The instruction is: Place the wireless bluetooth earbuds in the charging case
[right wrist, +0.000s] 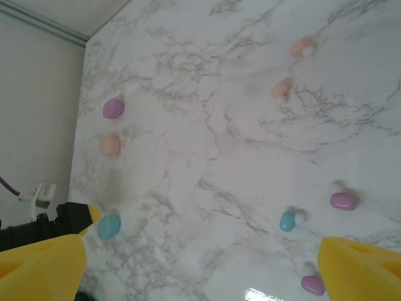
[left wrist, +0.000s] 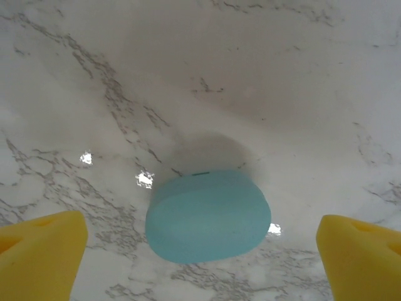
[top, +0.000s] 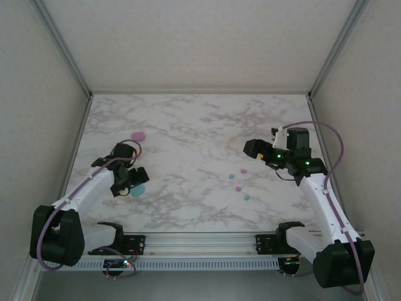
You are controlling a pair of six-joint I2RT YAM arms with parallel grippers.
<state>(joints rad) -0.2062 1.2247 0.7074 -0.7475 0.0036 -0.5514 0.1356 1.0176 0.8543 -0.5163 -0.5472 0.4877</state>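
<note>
Teal case (left wrist: 207, 216), peach case (right wrist: 109, 145), purple case (right wrist: 113, 108), one each; two peach earbuds (right wrist: 281, 89), two magenta earbuds (right wrist: 343, 200), two teal earbuds (top: 243, 170); left gripper (top: 130, 179), right gripper (right wrist: 203, 266) released

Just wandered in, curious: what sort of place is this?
Probably a robot test booth: a left arm and right arm bolted to a rail, plain walls boxing in a marble-pattern table, pastel earbuds scattered on it.

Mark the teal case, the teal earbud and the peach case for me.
teal case (left wrist: 208, 216), left wrist view, middle of its top face.
teal earbud (right wrist: 287, 221), right wrist view, its teal body beside the white tip.
peach case (right wrist: 110, 145), right wrist view, middle of its top.
</note>
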